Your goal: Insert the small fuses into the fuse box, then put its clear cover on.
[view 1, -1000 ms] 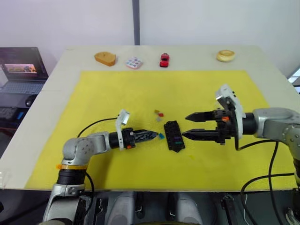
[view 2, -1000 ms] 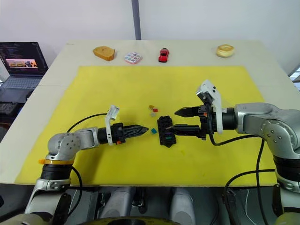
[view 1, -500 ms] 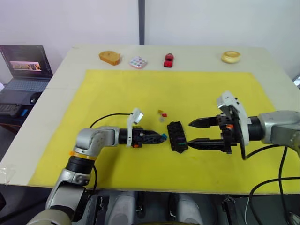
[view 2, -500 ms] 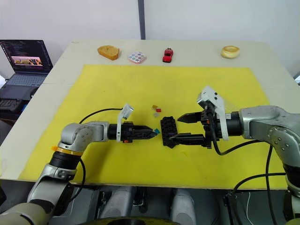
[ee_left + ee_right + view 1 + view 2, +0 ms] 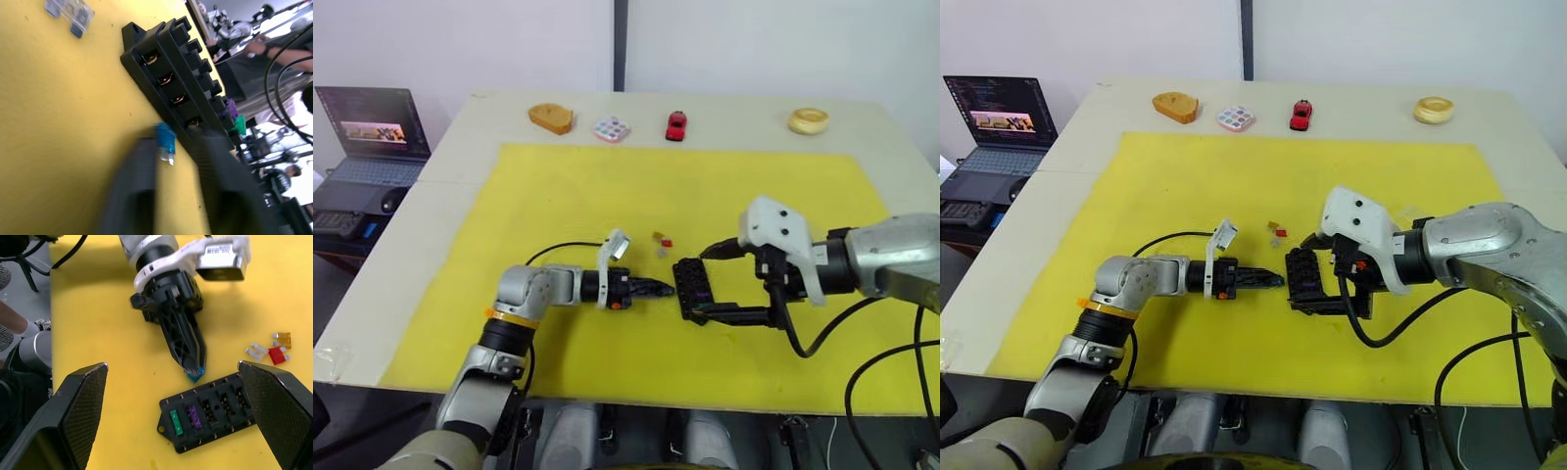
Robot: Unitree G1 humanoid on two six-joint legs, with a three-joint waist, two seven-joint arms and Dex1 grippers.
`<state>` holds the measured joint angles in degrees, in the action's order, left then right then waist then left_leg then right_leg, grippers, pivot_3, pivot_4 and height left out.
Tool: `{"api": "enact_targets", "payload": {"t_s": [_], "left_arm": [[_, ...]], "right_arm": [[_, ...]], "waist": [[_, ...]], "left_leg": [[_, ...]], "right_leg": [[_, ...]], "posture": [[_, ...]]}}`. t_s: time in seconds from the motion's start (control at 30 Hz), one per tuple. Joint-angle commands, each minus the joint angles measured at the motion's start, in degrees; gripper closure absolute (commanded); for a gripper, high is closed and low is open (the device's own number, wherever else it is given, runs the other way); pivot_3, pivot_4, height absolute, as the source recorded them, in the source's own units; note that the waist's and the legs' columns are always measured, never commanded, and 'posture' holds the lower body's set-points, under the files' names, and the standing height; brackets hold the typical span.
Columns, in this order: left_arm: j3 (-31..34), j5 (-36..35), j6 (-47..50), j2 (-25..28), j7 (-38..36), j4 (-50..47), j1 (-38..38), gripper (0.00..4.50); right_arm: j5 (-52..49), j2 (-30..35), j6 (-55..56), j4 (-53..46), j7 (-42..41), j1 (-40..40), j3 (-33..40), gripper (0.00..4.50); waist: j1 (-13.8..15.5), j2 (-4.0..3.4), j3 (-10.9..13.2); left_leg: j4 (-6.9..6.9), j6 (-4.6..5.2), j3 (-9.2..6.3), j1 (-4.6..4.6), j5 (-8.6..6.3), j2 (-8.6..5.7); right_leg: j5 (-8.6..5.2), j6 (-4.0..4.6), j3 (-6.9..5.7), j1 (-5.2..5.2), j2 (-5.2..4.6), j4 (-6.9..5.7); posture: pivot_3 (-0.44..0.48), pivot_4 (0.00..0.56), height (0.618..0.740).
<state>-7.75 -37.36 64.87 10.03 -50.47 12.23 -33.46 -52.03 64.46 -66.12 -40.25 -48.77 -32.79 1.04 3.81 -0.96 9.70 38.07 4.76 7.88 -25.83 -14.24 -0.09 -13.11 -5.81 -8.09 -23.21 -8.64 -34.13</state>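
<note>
left gripper (image 5: 195, 363): closing around teal fuse (image 5: 165, 140) beside the fuse box (image 5: 692, 287) | right gripper (image 5: 710, 284): spread wide, straddling box | box: mid yellow mat (image 5: 578, 196); green, purple fuses seated | red, tan, grey fuses (image 5: 271, 350) loose nearby

yellow mat (image 5: 587, 196) on table (image 5: 450, 186) | far edge: bread (image 5: 551, 118), dotted palette (image 5: 611, 128), red toy car (image 5: 676, 124), ring (image 5: 808, 120) | laptop (image 5: 370, 132) beside table

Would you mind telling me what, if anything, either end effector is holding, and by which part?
The left end effector is still closing around the teal-blue fuse and holds nothing yet. The right end effector, open around the fuse box, holds nothing.
</note>
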Motion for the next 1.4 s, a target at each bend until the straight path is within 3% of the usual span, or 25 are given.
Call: {"api": "enact_targets", "payload": {"t_s": [0.03, 0.23, 0.33, 0.4, 0.53, 0.73, 0.9, 1.0, 1.1, 1.4], "left_arm": [[-1.18, 0.99, 1.69, -2.28, 2.73, 3.51, 2.83, 4.45], [3.95, -2.09, 3.65, -2.41, 4.38, 0.29, 4.82, 4.45], [8.62, -5.15, 4.82, -0.72, 4.51, -2.80, 5.68, 4.45], [15.36, -9.56, 6.94, 0.51, 5.87, -5.39, 5.85, 4.45], [26.94, -19.76, 9.55, 1.85, 9.29, -11.54, 6.82, 4.45], [38.69, -37.29, 5.22, -2.07, 23.42, -21.46, 6.14, 4.45], [37.21, -42.84, -2.03, -3.94, 30.60, -26.92, 4.54, 4.45], [34.67, -44.06, -5.41, -4.00, 32.78, -28.52, 3.34, 4.50], [32.66, -44.03, -7.64, -2.73, 33.24, -28.90, 3.23, 4.50], [28.27, -44.71, -11.98, 0.08, 33.11, -29.23, 4.46, 4.50]], "right_arm": [[0.86, 1.61, 0.99, -0.10, -0.60, -1.30, 1.06, 0.00], [2.17, 3.25, 2.04, 0.91, -2.13, 0.91, 1.28, 0.00], [1.96, 3.09, 2.46, 1.45, -2.64, 1.35, 1.92, 0.00], [0.35, 1.26, 1.98, 2.74, -1.81, 0.77, 3.23, 0.00], [-6.96, -6.80, -2.77, 9.02, 4.30, -2.54, 6.48, 0.00], [-12.99, -22.86, -7.62, 21.65, 18.50, -10.79, 9.70, 0.00], [-17.42, -35.53, -10.03, 30.88, 30.76, -18.09, 12.51, 0.00], [-21.32, -40.77, -10.57, 34.66, 35.96, -21.14, 14.22, 0.81], [-24.27, -42.32, -11.06, 36.00, 38.21, -22.38, 14.95, 2.25], [-32.08, -43.16, -10.14, 36.41, 43.45, -22.10, 14.81, 2.25]], "waist": [[-0.01, 0.00, 0.00], [-0.26, 0.02, 0.00], [-1.10, 0.03, 0.01], [-1.88, 0.10, 0.05], [-3.75, 0.44, 0.28], [-4.00, 0.59, 0.43], [-3.10, 0.63, 0.45], [-3.04, 0.62, 0.45], [-3.12, 0.62, 0.45], [-3.32, 0.62, 0.45]], "left_leg": [[0.00, 0.00, 0.00, 0.00, 0.00, -0.04], [0.08, 0.02, 0.01, 0.02, -0.01, -0.13], [0.03, 0.01, 0.00, 0.02, -0.01, -0.11], [-0.05, 0.01, 0.00, 0.02, 0.00, -0.08], [-0.08, -0.19, 0.00, -0.01, 0.13, 0.13], [-0.02, -0.51, -0.02, 0.01, 0.32, 0.35], [0.06, -0.53, 0.02, -0.05, 0.35, 0.27], [0.05, -0.51, 0.02, -0.20, 0.36, 0.23], [0.05, -0.44, 0.02, -0.26, 0.40, 0.14], [0.05, -0.36, 0.07, -0.26, 0.47, 0.11]], "right_leg": [[0.01, -0.01, -0.01, 0.02, -0.04, 0.00], [0.13, -0.18, 0.00, 0.12, -0.16, 0.04], [0.10, -0.26, -0.01, 0.05, -0.14, 0.01], [0.13, -0.44, -0.02, -0.01, -0.11, -0.06], [0.20, -0.56, -0.07, 0.04, 0.04, -0.36], [0.28, -0.39, -0.32, -0.18, 0.02, -0.68], [0.32, -0.35, -0.30, -0.16, -0.01, -0.87], [0.32, -0.34, -0.32, -0.26, 0.06, -0.98], [0.32, -0.35, -0.40, -0.29, 0.20, -1.00], [0.32, -0.36, -0.39, -0.35, 0.19, -1.10]], "posture": [[0.000, 0.150, 0.740], [0.000, 0.150, 0.740], [0.000, 0.150, 0.740], [0.000, 0.150, 0.740], [0.000, 0.150, 0.740], [0.000, 0.150, 0.740], [0.000, 0.150, 0.740], [0.000, 0.150, 0.740], [0.000, 0.150, 0.740], [0.000, 0.150, 0.740]]}}
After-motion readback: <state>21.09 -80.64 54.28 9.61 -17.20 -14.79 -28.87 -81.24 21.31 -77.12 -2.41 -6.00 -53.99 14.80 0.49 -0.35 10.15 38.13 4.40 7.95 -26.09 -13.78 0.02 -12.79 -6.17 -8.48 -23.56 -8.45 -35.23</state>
